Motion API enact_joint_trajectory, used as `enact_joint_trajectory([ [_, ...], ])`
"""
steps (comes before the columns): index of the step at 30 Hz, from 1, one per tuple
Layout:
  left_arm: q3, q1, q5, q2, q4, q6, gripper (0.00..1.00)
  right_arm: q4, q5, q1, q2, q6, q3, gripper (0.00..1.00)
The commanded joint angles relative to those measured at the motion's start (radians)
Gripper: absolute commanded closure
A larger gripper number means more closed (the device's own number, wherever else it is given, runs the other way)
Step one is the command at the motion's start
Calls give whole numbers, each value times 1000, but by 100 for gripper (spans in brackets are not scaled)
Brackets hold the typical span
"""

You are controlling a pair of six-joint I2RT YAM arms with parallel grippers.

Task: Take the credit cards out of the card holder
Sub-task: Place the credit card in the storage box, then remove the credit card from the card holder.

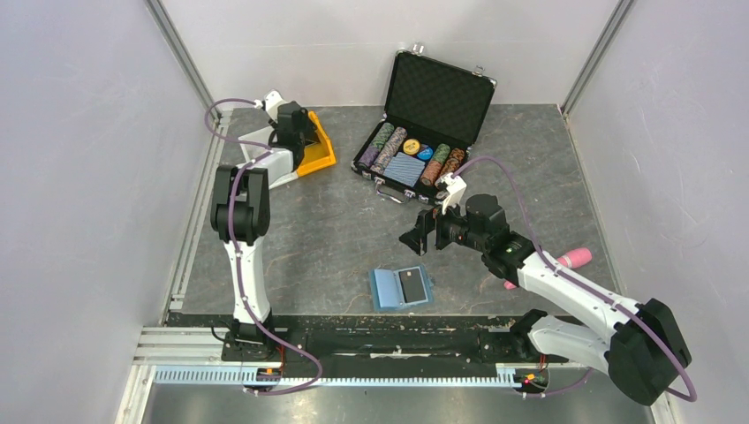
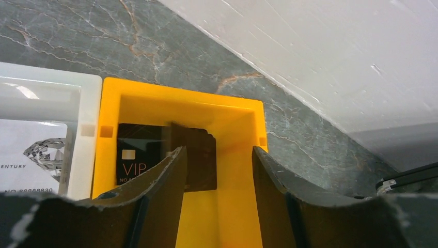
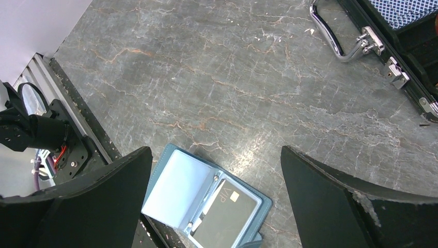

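Grey stone tabletop [image 1: 336, 238], overhead: the light-blue card holder [image 1: 402, 288] lies open near the front edge, with one black credit card [image 1: 411, 283] in its right panel.
Right gripper [image 1: 426, 231], overhead: it hangs just behind the holder, jaws apart and empty.
Left gripper [image 1: 298, 132], overhead: it is far back over the yellow bin [image 1: 322, 152], well apart from the holder.
Overhead risk: I reckon nothing pins the soft holder, so one arm pulling the card may drag the holder along.
Bin, left wrist: two overlapping black cards [image 2: 199, 160] lie on its floor; the jaws are spread above them, gripping nothing.
Bin risk: one card sits close to a fingertip and could be caught as the arm leaves.
Bin writing: "VIP" beside a gold chip; the line beneath starts "NO", the rest hidden.
White tray [image 2: 88, 103] writing: a white card [image 2: 31, 155] shows a diamond, "ENTURY", and seemingly "NO 88888830".
Holder, right wrist: it is open at the lower edge between widely spread fingers; the left pocket looks empty.
Holder writing: "VIP" and a gold chip on the card.
Holder risk: the card is thin and lies flush in its pocket, so the pads may slip off.
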Motion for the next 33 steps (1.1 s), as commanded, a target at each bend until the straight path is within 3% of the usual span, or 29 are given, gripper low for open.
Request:
enact_joint_trajectory([
  [1,53,6,33,-81,-27,36,43,-5,-21,-2,11,-7,53,2],
  [7,88,6,51,-172,-129,27,36,-41,-78,-1,39,-10,89,2],
  [15,160,5,229,-394,-622,67,20,-120,-72,-1,108,29,111,1],
  [20,15,2,412,-597,-866,59,12,-123,-123,-1,113,76,75,5],
  [22,-92,-2,462,-706,-895,73,1,-130,-131,-1,105,73,63,5],
  [33,-600,-8,645,-1259,-963,55,0,-197,-9,-1,128,43,10,6],
])
